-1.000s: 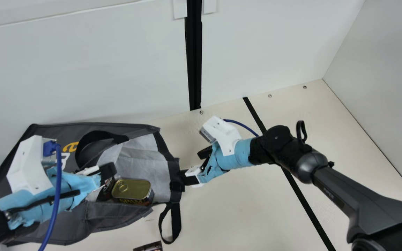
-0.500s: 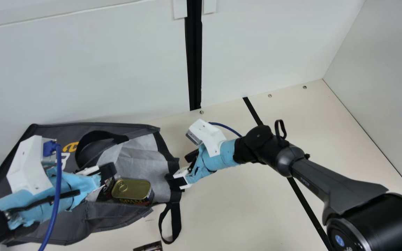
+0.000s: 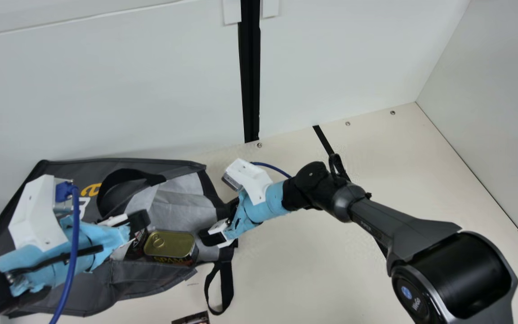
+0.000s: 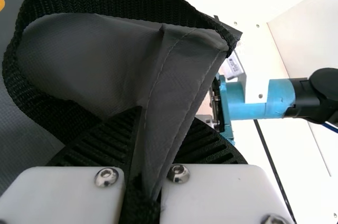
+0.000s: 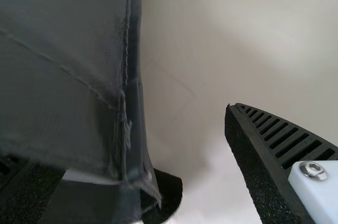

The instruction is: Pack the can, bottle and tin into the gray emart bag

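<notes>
Main view: farthest, from above the gray bag [image 3: 151, 279], slanting down toward the wall [image 3: 106, 90] behind it. Left wrist view: close at the bag, facing across toward the right arm [image 3: 313, 189]. Right wrist view: close by the bag's edge, facing the counter [image 3: 308, 270]. Shared, all three: bag.

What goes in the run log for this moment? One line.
left gripper: shut on gray emart bag | right gripper: open, at bag's edge | ring-pull tin: in bag's mouth

The cream counter [image 3: 308, 279] is crossed by a black strip [image 3: 323, 138]. On it lies the gray emart bag [image 3: 140, 279], its black strap loop [image 3: 226, 288] hanging out near a partly visible dark printed item [image 3: 191, 319].
</notes>
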